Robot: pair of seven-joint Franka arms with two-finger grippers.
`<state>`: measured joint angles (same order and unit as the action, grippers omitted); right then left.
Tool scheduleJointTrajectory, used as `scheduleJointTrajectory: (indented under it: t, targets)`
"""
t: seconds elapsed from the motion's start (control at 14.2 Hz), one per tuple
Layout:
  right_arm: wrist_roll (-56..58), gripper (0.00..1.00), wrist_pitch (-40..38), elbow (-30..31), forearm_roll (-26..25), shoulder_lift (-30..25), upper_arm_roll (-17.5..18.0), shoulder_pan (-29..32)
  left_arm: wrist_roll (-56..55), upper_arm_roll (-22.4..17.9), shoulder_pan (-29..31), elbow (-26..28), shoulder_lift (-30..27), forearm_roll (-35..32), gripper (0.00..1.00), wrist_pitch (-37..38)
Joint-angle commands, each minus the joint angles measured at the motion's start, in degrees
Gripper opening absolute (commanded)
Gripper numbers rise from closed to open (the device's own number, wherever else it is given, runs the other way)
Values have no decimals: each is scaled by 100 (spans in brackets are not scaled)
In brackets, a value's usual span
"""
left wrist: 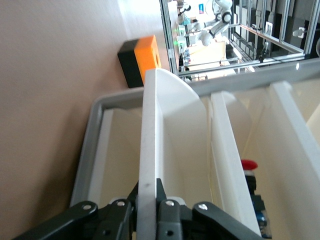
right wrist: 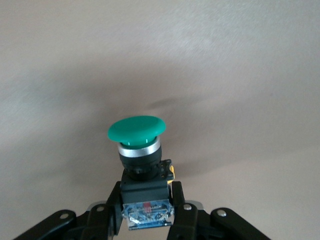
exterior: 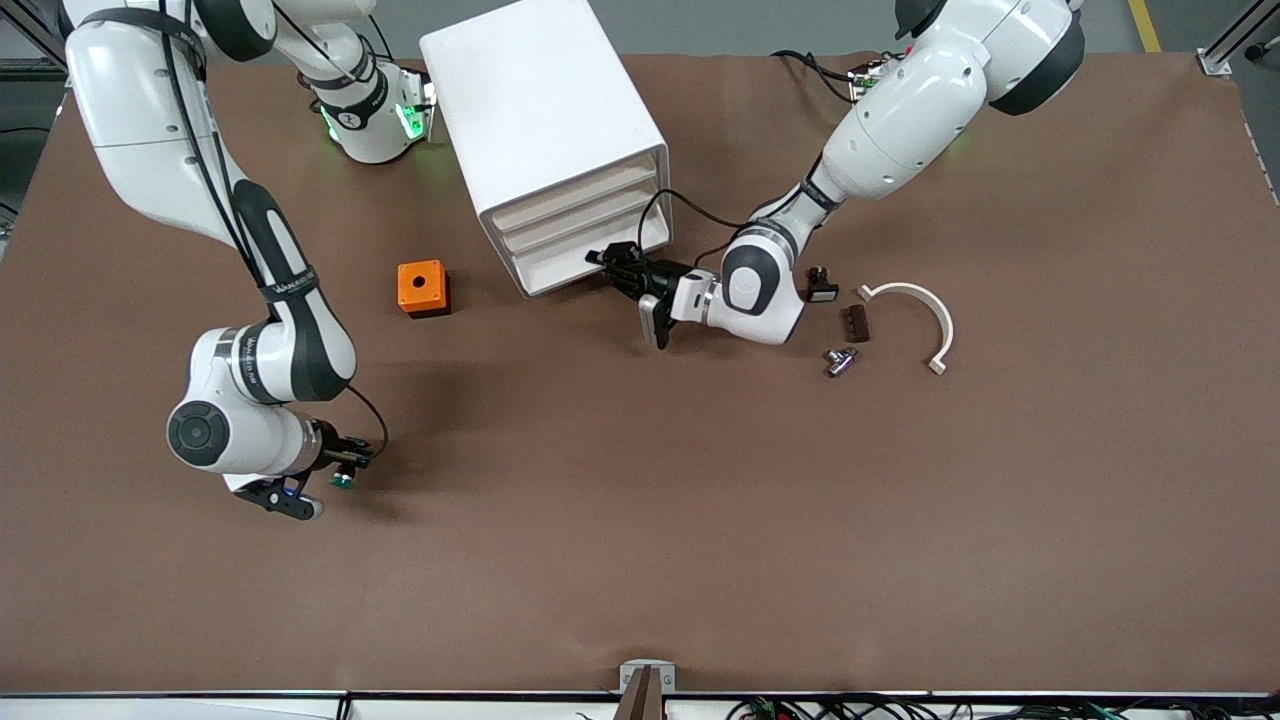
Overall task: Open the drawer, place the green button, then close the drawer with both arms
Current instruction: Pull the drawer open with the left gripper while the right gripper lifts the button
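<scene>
The white drawer cabinet (exterior: 540, 110) lies between the arms' bases. My left gripper (exterior: 603, 262) is at its face, low down, shut on the thin white front lip of the drawer (exterior: 565, 258). In the left wrist view the fingers (left wrist: 170, 210) clamp that lip (left wrist: 150, 145) from both sides. The drawer looks barely out, if at all. My right gripper (exterior: 345, 470) is low over bare table toward the right arm's end, shut on the button (exterior: 343, 481). In the right wrist view the green cap (right wrist: 136, 131) points away from the gripper (right wrist: 146, 192), which holds the black-and-blue body.
An orange cube with a hole (exterior: 422, 288) sits beside the cabinet, toward the right arm's end. Toward the left arm's end lie a black white-faced button (exterior: 821, 287), a brown block (exterior: 856, 322), a metal piece (exterior: 841, 361) and a white curved piece (exterior: 929, 298). A red-capped button (left wrist: 249, 165) shows in a neighbouring drawer.
</scene>
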<state>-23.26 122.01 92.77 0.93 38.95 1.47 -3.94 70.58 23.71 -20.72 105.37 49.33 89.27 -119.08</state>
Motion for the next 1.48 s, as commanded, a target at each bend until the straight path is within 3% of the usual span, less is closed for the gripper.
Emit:
scheduleJointTrajectory:
  t: [0.0, 0.21, 0.7, 1.05, 1.12, 1.2, 1.41]
  targets:
    - [-564, 29, -501, 57, -93, -475, 3, -221, -35, -226, 6, -289, 164, 65, 0, -195]
    - [-985, 29, -950, 48, -93, -748, 3, -502, -237, -384, -2, -499, 164, 56, 0, -186]
    - [-3287, 29, -1645, 48, 20, -1258, 29, -1617, -264, -612, 120, -711, 200, 47, 0, -150]
    - [-5027, 28, -1734, 48, 705, -1452, 29, -2461, -299, -674, 156, -816, 208, 38, 0, -150]
    - [-5274, 28, -1716, 57, 872, -1469, 29, -2567, -281, -674, 129, -816, 182, 38, 14, -150]
    - [-5538, 28, -1690, 57, 1065, -1504, 29, -2690, -325, -674, 129, -799, 156, -5, 99, -159]
    - [-6215, 27, -1462, 83, 1435, -1513, 29, -2954, -1131, -674, 182, -869, 77, -294, 100, -159]
